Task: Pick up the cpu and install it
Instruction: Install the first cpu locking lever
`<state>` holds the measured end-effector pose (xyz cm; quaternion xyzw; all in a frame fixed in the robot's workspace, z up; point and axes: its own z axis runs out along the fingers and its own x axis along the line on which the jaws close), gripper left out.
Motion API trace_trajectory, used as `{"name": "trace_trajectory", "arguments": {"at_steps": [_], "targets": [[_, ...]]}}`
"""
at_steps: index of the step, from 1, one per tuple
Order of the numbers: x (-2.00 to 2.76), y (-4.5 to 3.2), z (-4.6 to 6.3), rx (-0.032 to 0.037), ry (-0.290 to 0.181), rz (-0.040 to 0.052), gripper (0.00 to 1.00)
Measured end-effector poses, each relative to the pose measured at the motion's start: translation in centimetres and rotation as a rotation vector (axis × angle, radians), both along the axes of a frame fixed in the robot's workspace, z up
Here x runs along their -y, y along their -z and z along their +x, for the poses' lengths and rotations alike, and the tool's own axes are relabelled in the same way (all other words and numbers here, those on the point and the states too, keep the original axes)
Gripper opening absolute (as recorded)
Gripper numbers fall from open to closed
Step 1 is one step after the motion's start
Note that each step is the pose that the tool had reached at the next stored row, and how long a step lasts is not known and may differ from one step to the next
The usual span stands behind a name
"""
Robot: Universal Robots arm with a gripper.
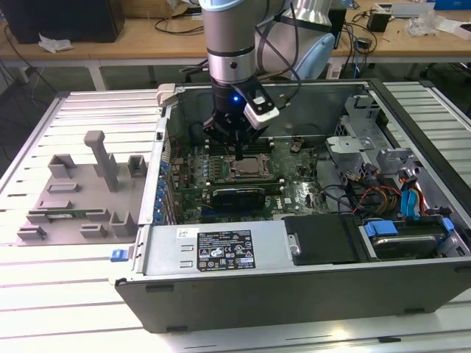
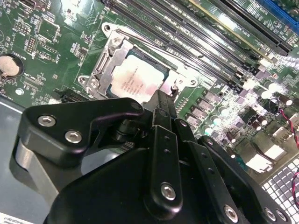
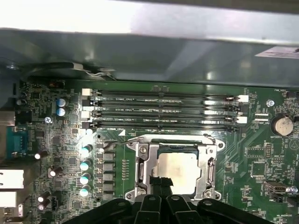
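Slatted tabletop (image 1: 73, 309) carries an open computer case (image 1: 221, 287). Inside it, the cpu (image 3: 180, 170) lies flat within the socket frame (image 3: 140, 163). The hand (image 3: 161, 183), clenched empty, hangs over the frame's edge, probably to nudge the chip level.

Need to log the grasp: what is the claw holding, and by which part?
Nothing, it seems: the claw is shut, tips at the edge of the cpu, which lies flat in the socket.
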<state>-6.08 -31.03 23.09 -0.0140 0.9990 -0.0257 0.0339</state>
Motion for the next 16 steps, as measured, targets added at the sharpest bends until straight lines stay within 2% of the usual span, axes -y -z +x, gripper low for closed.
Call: {"name": "trace_trajectory", "arguments": {"at_steps": [8,16], "targets": [[-0.1,-0.01,-0.8,-0.0001,0.0,-0.0002,0.11],[-0.35,-0.01,-2.2,-0.0001,0.0,-0.0001,0.11]]}}
